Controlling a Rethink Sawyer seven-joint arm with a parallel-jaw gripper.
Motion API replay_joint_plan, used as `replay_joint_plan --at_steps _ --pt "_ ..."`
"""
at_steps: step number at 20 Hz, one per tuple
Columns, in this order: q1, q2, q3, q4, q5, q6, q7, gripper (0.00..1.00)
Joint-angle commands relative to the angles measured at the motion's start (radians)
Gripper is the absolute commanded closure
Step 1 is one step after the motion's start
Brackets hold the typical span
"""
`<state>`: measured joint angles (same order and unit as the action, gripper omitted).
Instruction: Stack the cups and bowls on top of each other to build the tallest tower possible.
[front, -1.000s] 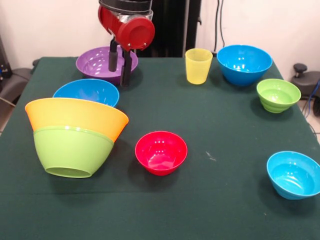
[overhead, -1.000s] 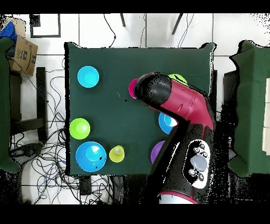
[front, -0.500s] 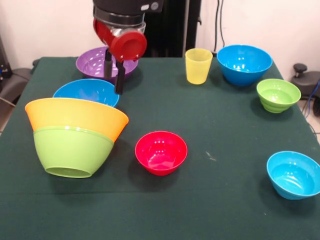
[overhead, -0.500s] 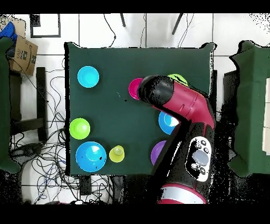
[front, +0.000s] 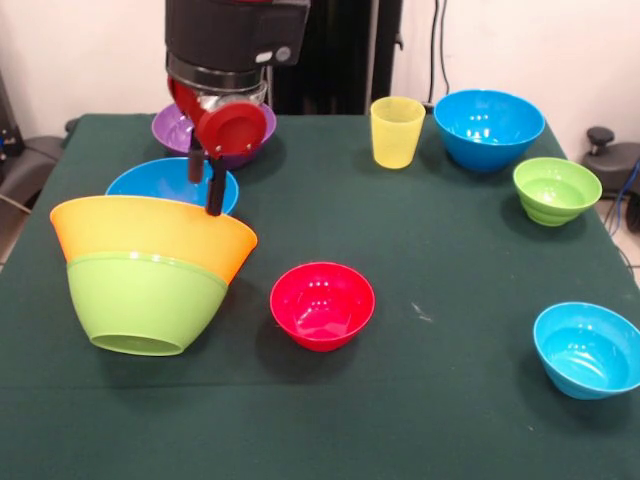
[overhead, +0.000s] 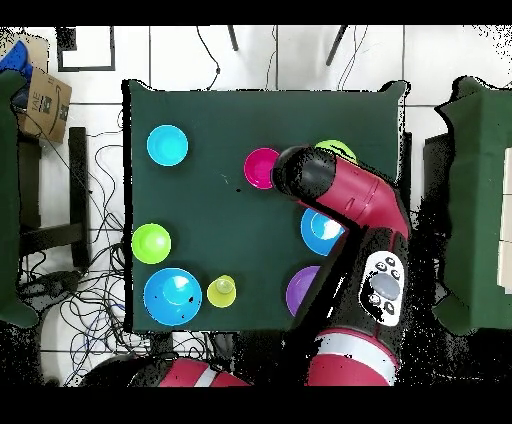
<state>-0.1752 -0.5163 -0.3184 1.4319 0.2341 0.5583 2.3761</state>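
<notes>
The tower stands at the front left: a large orange bowl (front: 150, 232) nested in a lime-green bowl (front: 145, 300), which shows in the overhead view (overhead: 338, 150) mostly under the arm. The red cup is hidden. My gripper (front: 206, 182) is open and empty. It hangs high between the orange bowl and the small red bowl. The purple bowl (front: 170, 125) is behind the arm. The small red bowl (front: 322, 303) sits mid-table. The yellow cup (front: 397, 130) stands at the back.
Another blue bowl (front: 489, 125) stands at the back right, with the ribbed green bowl (front: 556, 188) in front of it. The small blue bowl (front: 587, 348) is at the front right. The arm's head (overhead: 300, 175) covers the gripper in the overhead view.
My gripper has moved down and left. It is now high in front of the medium blue bowl by the orange bowl's rim. The bowls and cup have not moved.
</notes>
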Motion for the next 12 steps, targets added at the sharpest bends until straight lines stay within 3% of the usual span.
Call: replay_joint_plan --at_steps 1,12 --pt "-0.020 0.075 0.065 -0.045 -0.067 -0.053 0.017 0.00" --pt "-0.050 0.095 0.093 -0.071 -0.079 -0.112 -0.021 0.00"
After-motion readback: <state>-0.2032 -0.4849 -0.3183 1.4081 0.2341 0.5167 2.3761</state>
